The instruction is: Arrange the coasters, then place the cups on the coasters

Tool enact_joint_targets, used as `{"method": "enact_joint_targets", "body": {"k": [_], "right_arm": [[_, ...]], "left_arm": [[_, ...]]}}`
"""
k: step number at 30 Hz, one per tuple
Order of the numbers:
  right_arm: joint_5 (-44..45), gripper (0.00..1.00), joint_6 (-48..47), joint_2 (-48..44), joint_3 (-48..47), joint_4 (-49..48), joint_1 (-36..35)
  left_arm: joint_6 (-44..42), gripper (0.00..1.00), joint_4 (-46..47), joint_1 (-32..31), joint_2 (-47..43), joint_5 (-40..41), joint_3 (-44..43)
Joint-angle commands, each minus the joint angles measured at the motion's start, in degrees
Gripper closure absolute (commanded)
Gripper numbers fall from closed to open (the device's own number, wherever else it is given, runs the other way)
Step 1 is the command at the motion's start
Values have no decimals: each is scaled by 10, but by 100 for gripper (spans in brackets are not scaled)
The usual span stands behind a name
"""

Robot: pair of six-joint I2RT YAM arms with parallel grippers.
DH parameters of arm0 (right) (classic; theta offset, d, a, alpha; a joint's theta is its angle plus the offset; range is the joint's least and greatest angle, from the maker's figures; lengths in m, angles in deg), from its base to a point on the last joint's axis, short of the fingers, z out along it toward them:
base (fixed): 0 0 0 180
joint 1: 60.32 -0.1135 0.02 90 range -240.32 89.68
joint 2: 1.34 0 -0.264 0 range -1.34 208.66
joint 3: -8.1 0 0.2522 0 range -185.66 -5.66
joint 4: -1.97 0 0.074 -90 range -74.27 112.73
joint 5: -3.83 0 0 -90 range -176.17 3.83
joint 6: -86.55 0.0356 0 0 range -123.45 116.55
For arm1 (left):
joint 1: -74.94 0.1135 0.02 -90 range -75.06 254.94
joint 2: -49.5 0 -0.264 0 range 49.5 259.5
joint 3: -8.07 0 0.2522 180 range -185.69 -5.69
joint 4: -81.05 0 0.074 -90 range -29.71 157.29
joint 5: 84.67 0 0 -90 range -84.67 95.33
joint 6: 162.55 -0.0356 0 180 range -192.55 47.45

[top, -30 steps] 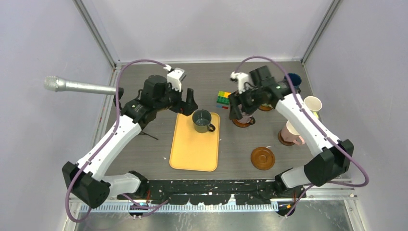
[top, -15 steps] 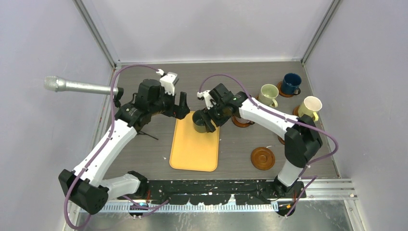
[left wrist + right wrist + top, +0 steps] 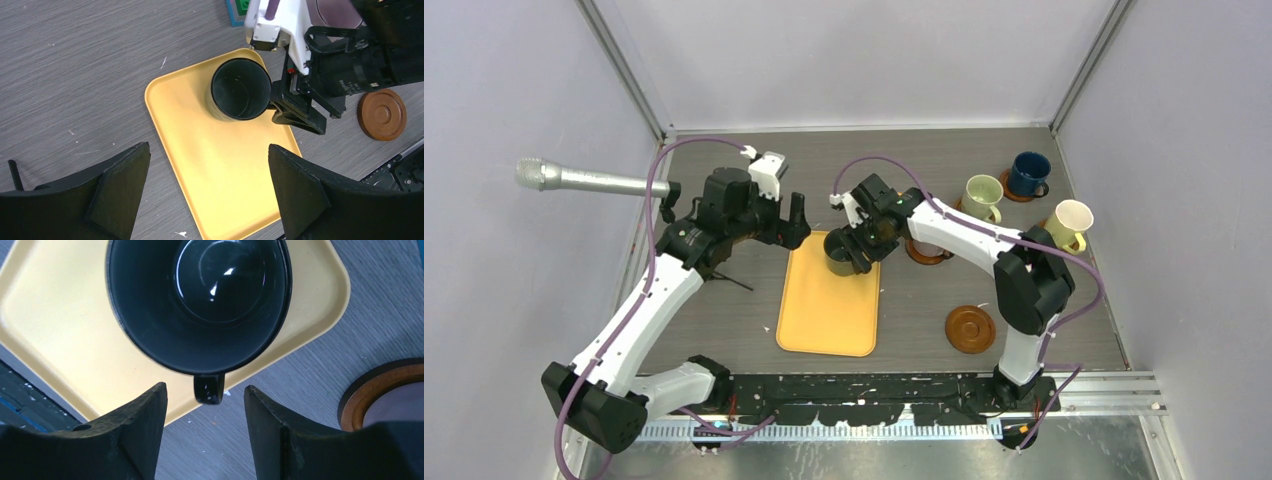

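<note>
On the far end of the yellow-orange rectangular plastic tray (image 3: 824,310), that's where the action is! Over that end hangs the right gripper (image 3: 205,390). Its jaws stand apart either side of the handle (image 3: 208,382) of the dark green ceramic mug (image 3: 240,89), with gaps showing on both sides, so nothing is grasped yet. Off the tray's far-left corner hovers the left gripper (image 3: 208,165), spread wide and empty.

Well right of the tray, towards the far corner, three look home: the navy blue ceramic mug (image 3: 1029,170), the light green ceramic mug (image 3: 981,193) and the pale yellow ceramic mug (image 3: 1069,220), with what seem brown rims peeking from under them. Just right of the tray's far end, a rimmed brown wooden coaster (image 3: 372,390) carries something mauve, mostly hidden. Right of the tray's near end, a bare round brown wooden coaster (image 3: 970,328) waits, surely the green mug's berth. A sixth cup I cannot find; the right arm may be covering it.
</note>
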Motion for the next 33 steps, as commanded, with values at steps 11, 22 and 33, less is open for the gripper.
{"method": "enact_joint_targets", "body": {"k": [11,22,33], "right_arm": [[38,73,-34,-2,33,-95,-1],[-65,100,-141,-217,138,-18,58],[-195,100,-463,-397,180,297,225]], "left_arm": [[-16,10,1,11,-2,13,-7],[-27,10,10,11,1,-9,0],[-30,10,35,10,32,-61,-8]]}}
